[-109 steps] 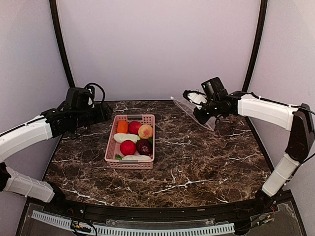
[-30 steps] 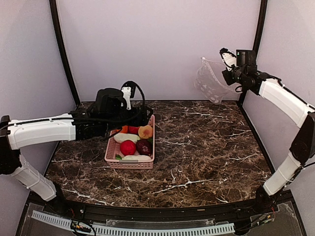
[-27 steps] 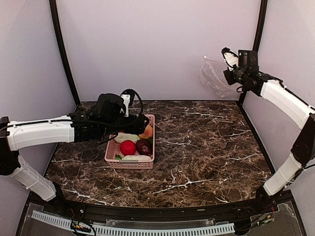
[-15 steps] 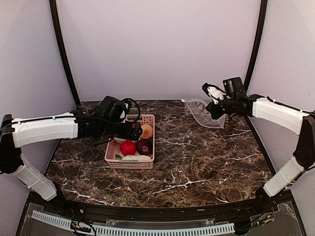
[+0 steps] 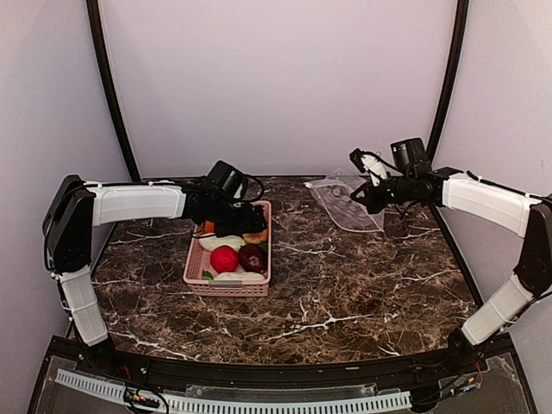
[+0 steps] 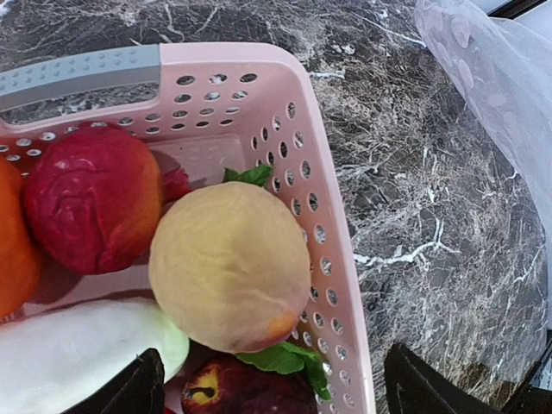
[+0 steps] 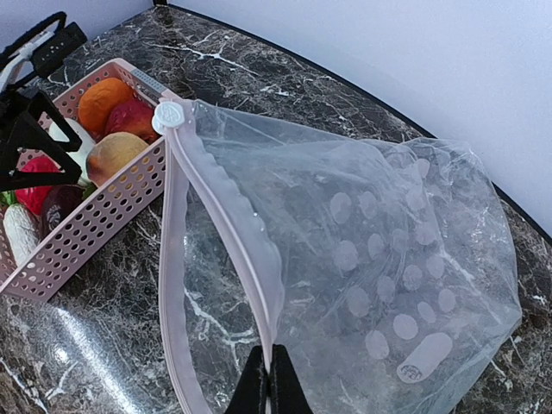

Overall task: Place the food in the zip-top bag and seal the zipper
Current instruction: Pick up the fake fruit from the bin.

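**Top view.** Pink basket (image 5: 226,290) on marble desk (image 5: 345,293), left of centre. It holds the food (image 5: 223,258): red, dark purple and white pieces show. Left end effector (image 5: 231,222) hangs over the basket's far end. Zip-top bag (image 5: 341,203) sits at the desk's far right, pinched by right end effector (image 5: 366,197).

**Left wrist view.** Shows the far pieces the arm hides from above: yellow peach (image 6: 228,266) with green leaves, wrinkled red piece (image 6: 90,198) and an orange piece at the frame edge. Fingers spread wide, one either side of the peach, gripping nothing.

**Right wrist view.** Fingers pressed together on the bag's mouth edge. Pinkish zipper (image 7: 177,285) stands parted. Only marble shows through the bag's dotted film.
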